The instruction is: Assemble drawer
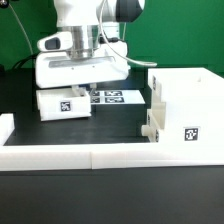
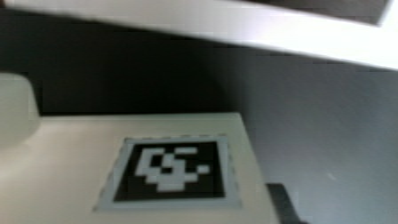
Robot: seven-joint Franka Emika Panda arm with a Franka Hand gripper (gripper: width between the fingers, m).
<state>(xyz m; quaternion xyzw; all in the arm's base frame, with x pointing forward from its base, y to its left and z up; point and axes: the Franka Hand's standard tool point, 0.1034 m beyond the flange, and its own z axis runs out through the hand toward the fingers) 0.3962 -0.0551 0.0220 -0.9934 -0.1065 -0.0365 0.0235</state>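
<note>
- A Franka arm bends low over the black table [image 1: 30,85], its gripper [image 1: 88,86] down at a wall of a small white drawer tray [image 1: 62,103] that lies flat on the exterior view's left of the large drawer shell [image 1: 183,118].
- The fingertips are at the tray's wall — whether the pincer is parted or clamped cannot be told from either view.
- In the wrist view a tagged white surface [image 2: 125,150] fills the lower part of the frame, its square marker [image 2: 171,171] close under the camera; this looks like the tray's top face.
- The step in hand appears to be the pick-up of the second tray; the shell already holds a drawer, so the task seems well along.
- The next move would call for a lift, then a level carry to the shell's open front.
- The marker board [image 1: 110,97] lies between tray and shell, just beside the tray.
- The low white border wall [image 1: 60,152] runs in front of the shell — open black table lies behind and left of it, leaving fair room to lift.
</note>
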